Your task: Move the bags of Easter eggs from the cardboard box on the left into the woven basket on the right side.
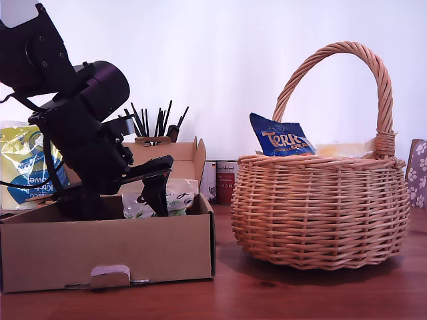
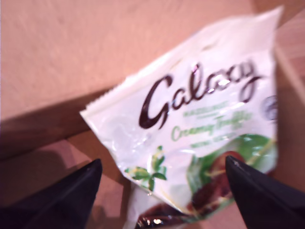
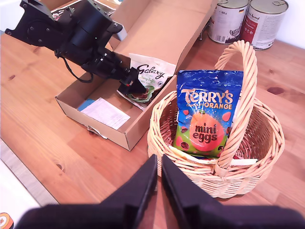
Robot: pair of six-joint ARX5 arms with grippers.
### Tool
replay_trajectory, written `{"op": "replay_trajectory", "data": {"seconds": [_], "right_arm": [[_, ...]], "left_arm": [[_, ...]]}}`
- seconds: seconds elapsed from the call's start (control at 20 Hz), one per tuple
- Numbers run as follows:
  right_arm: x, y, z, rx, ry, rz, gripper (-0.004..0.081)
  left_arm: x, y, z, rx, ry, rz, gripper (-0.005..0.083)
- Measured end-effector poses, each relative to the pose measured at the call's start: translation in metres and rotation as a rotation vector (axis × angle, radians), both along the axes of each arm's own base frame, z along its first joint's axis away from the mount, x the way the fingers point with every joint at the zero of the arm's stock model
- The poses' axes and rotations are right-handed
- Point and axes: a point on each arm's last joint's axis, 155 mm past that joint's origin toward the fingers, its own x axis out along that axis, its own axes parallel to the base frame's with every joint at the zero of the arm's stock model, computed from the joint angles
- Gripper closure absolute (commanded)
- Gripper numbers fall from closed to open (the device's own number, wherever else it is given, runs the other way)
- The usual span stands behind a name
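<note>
Reaching into the shallow brown cardboard box, the first gripper has its jaws spread wide either side of a white glossy Galaxy pouch, not yet closed on it. That pouch lies at the box's end nearest the round wicker basket, approx. 3 o'clock in the exterior view. Inside the basket stands a dark blue Terry's pouch, w/ something pale beneath. The second gripper hangs above the basket rim, fingers pressed together, holding nothing. Judged approx. halfway; at least one bag left.

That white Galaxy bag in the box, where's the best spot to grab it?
Probably the lower body of the Galaxy bag, from above. It leans tilted against the box wall, and my first tool is already open around that end. The bag is soft and flat, so pinching across its thin faces should hold.
</note>
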Motion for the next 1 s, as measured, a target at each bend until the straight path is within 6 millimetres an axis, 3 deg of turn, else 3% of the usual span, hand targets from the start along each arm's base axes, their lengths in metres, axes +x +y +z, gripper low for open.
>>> {"op": "replay_trajectory", "data": {"seconds": [0.15,0.35,0.4,0.75,1.0], "right_arm": [[0.000,0.000,0.000,0.000,0.001,0.000,0.0783],[0.000,0.000,0.000,-0.001,0.001,0.001,0.0783],[0.000,0.000,0.000,0.000,0.000,0.001,0.0783],[0.000,0.004,0.003,0.016,-0.007,0.018,0.0783],[0.000,0.005,0.004,0.020,-0.011,0.019,0.0783]], "left_arm": [[0.001,-0.005,0.000,-0.004,-0.008,-0.009,0.0081],[-0.003,-0.013,0.000,-0.005,-0.009,-0.027,0.0549],[-0.004,-0.014,0.001,-0.006,-0.009,-0.032,0.0609],[-0.005,-0.017,0.001,-0.009,-0.007,-0.039,0.0635],[-0.012,-0.014,0.001,0.011,0.020,-0.058,0.0699]]}}
